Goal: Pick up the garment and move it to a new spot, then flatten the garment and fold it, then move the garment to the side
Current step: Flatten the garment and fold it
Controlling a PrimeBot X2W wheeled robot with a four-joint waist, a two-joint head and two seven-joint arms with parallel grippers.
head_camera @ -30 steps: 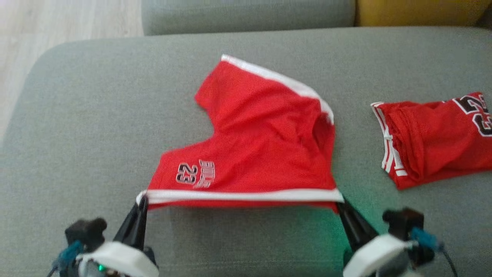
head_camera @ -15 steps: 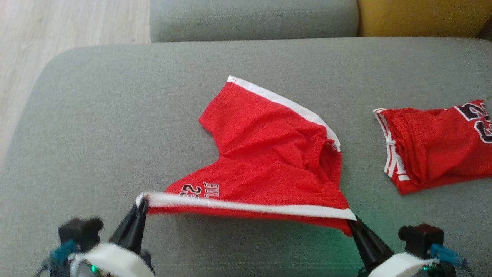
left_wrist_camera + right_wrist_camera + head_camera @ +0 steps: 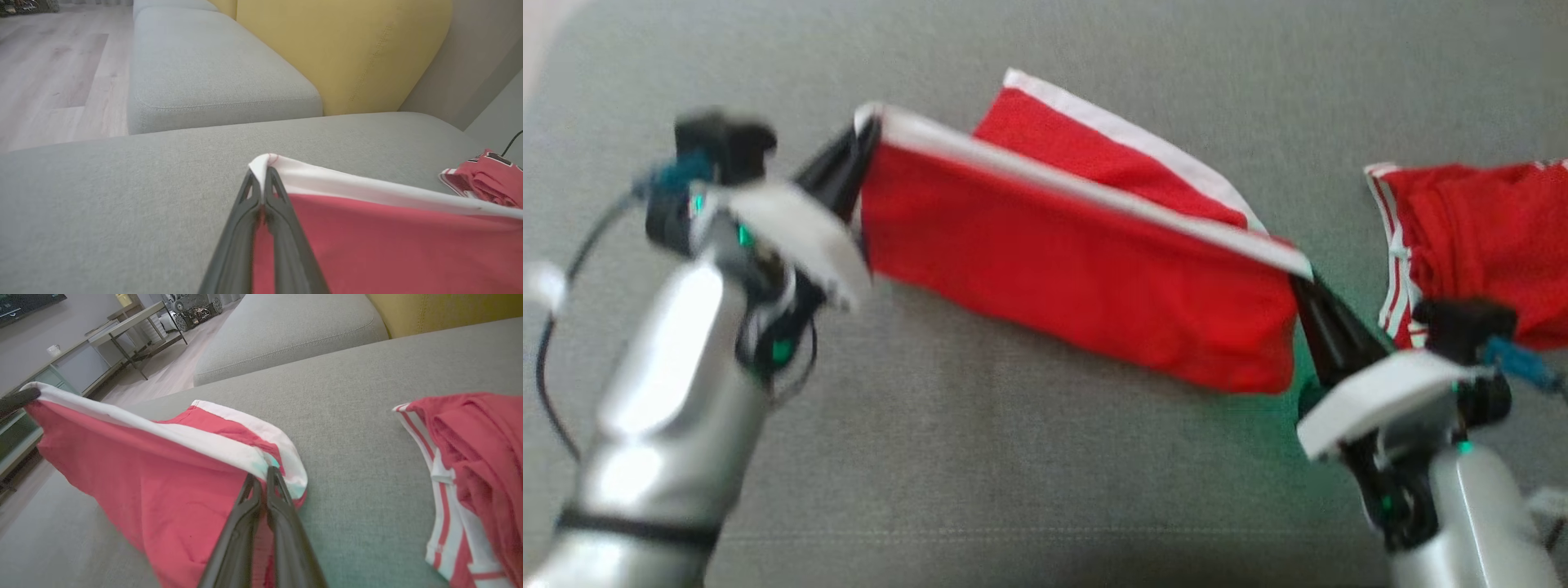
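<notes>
The left gripper (image 3: pixel 870 135) and right gripper (image 3: pixel 1298 282) are each clamping a white-banded corner of the red shorts (image 3: pixel 1078 253) mid-frame, the soft, light cloth draping onto the grey sofa (image 3: pixel 1013 457); those corners seem the surest hold.

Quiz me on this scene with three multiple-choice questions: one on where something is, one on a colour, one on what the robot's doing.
1. On the grey sofa, the second red garment lies where from the red shorts?
A) to the robot's left
B) to the robot's right
C) underneath them
2. The band along the shorts' lifted edge is:
A) black
B) white
C) yellow
3. The robot's jaws are:
A) wide open
B) shut on nothing
C) each shut on one end of the band
Answers: B, seen right of the shorts in the head view; B, the band shows white; C, each wrist view shows closed jaws pinching it.
</notes>
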